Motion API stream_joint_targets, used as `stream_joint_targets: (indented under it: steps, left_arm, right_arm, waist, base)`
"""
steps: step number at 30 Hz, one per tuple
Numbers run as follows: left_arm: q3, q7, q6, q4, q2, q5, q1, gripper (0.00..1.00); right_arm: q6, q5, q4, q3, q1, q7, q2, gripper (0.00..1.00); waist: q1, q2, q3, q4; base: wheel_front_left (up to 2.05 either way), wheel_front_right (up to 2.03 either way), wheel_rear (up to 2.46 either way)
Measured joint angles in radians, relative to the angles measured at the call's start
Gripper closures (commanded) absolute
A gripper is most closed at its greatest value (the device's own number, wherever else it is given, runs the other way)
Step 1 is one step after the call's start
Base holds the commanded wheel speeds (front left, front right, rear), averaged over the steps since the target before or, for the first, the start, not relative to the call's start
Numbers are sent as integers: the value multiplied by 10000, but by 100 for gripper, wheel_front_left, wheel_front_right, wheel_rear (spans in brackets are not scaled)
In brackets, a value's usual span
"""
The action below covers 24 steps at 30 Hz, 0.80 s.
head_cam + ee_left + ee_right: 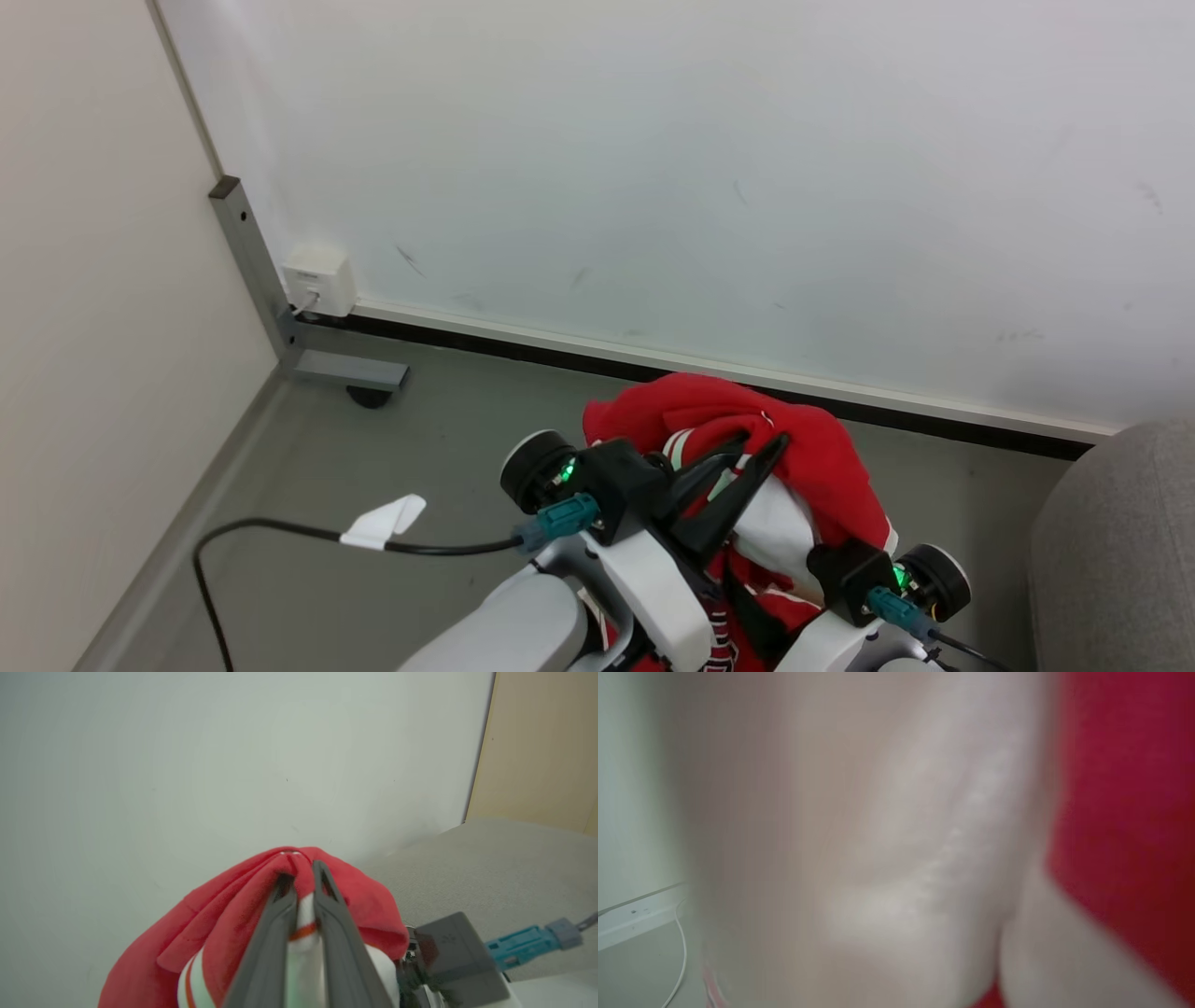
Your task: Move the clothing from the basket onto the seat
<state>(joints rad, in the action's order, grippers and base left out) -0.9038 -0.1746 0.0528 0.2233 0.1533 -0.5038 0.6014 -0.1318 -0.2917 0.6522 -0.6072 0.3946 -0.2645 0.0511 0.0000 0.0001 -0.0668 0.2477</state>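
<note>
The red and white clothing (719,415) hangs bunched over my left gripper (764,441), raised above the grey floor in front of the wall. In the left wrist view my left gripper (301,870) is shut on the clothing (224,914), with a white and red fold pinched between its fingers. My right gripper's wrist (854,574) sits at the lower right of the bundle, and its fingers are open, one showing in front of the red cloth. Blurred white and red clothing (1125,812) lies right against the right wrist camera. The grey seat (1120,541) is at the right edge, also seen as the seat (490,868). The basket is out of view.
A black cable (271,532) with a white tag (383,521) runs over the floor at the left. A grey metal post (250,257) with a foot and a white socket box (319,278) stand in the corner. A white wall (709,168) closes the far side.
</note>
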Motion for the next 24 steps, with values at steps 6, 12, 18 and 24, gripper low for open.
stream_joint_targets:
  steps: [6,12,18,24]
  left_arm:
    - [-92,48,6,-104,0,-19,-73,100]
    - [71,-33,-79,-19,136,-165,-107,100]
    - [316,-201,-201,234,297,-251,-109,100]
    - [493,-378,-232,579,464,-324,-179,100]
  right_arm:
    - [0,-291,27,-180,135,0,-6,100]
    - [0,-596,-153,-115,139,2,-8,100]
    - [0,-708,-527,433,-40,4,-6,100]
    - [0,-617,-968,1174,-328,6,-8,100]
  waist:
    - [0,0,27,5]
    - [0,0,77,-171]
    - [0,0,131,-377]
    - [0,0,195,-609]
  base:
    - [0,0,0]
    - [0,0,0]
    - [0,0,0]
    - [0,0,0]
